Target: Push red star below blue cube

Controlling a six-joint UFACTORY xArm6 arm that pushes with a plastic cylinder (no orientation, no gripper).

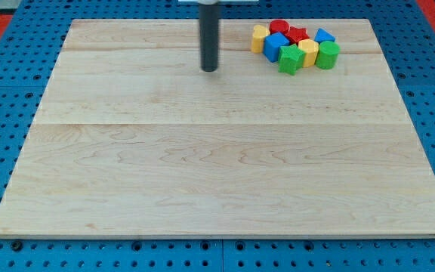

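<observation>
The red star (298, 35) lies in a tight cluster of blocks near the view's top right, just right of and slightly above the blue cube (276, 46). My tip (209, 69) rests on the board to the left of the cluster, about a rod's length from the blue cube, touching no block.
Around them sit a red round block (279, 27), a yellow block (259, 38), a blue triangular block (323, 35), a yellow block (308, 53), a green star (289, 60) and a green round block (327, 54). The wooden board (217, 166) lies on a blue pegboard.
</observation>
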